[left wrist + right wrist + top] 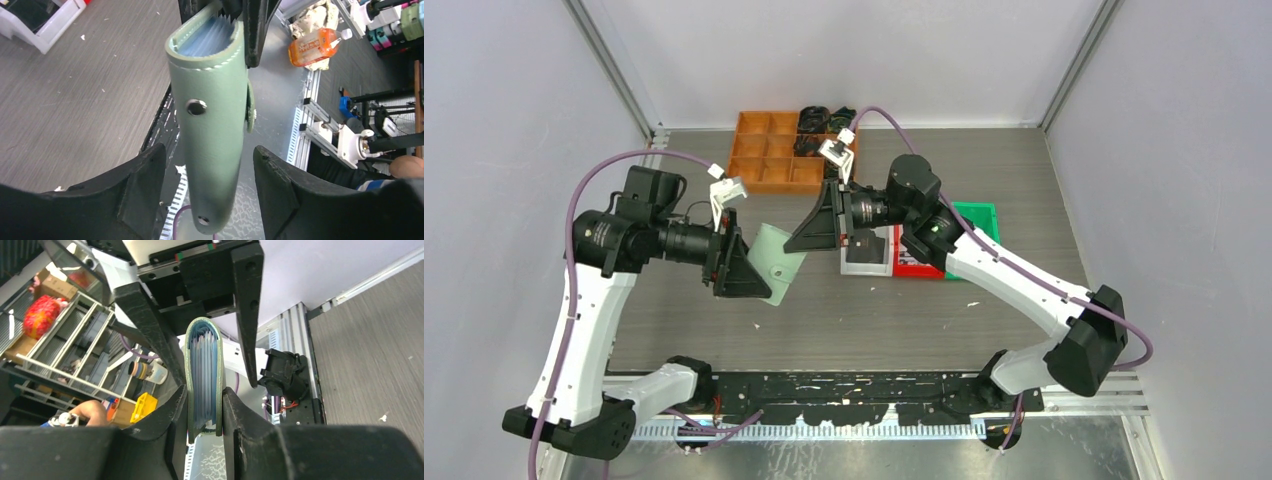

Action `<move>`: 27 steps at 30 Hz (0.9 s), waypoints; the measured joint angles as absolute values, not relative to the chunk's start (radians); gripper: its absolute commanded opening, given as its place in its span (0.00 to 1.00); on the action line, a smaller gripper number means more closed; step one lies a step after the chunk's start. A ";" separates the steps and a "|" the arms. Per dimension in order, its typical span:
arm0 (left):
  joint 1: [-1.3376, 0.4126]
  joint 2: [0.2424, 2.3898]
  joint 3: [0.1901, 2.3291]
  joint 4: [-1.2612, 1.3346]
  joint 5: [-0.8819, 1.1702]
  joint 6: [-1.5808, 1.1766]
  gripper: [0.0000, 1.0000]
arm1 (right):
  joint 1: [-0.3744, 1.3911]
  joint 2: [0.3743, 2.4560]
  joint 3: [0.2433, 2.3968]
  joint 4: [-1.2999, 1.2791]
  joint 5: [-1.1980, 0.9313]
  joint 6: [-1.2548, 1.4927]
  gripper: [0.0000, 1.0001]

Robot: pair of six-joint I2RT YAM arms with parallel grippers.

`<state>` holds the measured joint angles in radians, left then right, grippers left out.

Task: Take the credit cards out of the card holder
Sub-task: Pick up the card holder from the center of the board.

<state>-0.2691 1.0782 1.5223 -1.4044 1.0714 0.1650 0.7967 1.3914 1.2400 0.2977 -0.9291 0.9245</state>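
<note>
The card holder [776,260] hangs over mid-table, its long axis running left-right between the arms. The right gripper [204,392] clamps its right end. The left gripper [207,152] straddles its left end, spread wide and not touching it.

Green card holder [212,125] between spread left end effector [205,160] fingers, untouched; right end effector [223,20] pinches far end.

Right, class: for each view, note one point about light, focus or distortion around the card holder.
Top external: even light, soft shadows, the card holder sharp but small. Left wrist: holder fairly crisp, left gripper dark and featureless. Right wrist: right gripper a soft black mass, holder's edge in focus.
</note>
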 measured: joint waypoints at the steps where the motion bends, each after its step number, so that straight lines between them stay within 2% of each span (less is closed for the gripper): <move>1: -0.269 1.078 1.525 -1.406 1.061 0.166 0.65 | 0.797 1.387 1.240 0.276 -0.915 0.909 0.01; 4: -0.269 1.079 1.540 -1.418 1.042 0.182 0.57 | 0.797 1.365 1.238 0.224 -0.870 0.863 0.01; 9: -0.269 1.077 1.543 -1.438 1.036 0.209 0.31 | 0.796 1.322 1.234 0.177 -0.810 0.809 0.02; 11: -0.269 1.077 1.543 -1.440 1.031 0.219 0.20 | 0.797 1.312 1.234 0.166 -0.801 0.796 0.08; 13: -0.269 1.076 1.543 -1.439 1.031 0.213 0.13 | 0.799 1.307 1.234 0.161 -0.796 0.781 0.22; 14: -0.269 1.074 1.542 -1.434 1.029 0.209 0.09 | 0.799 1.307 1.234 0.160 -0.794 0.778 0.33; 15: -0.269 1.070 1.539 -1.427 1.025 0.201 0.06 | 0.799 1.307 1.234 0.158 -0.788 0.773 0.52; 16: -0.269 1.066 1.533 -1.417 1.018 0.192 0.02 | 0.800 1.307 1.234 0.152 -0.781 0.768 0.63; 20: -0.269 1.031 1.482 -1.350 0.924 0.153 0.00 | 0.800 1.307 1.257 0.026 -0.625 0.714 0.76; 27: -0.269 0.967 1.359 -1.182 0.606 0.081 0.00 | 0.802 1.295 1.353 -0.253 -0.224 0.693 0.75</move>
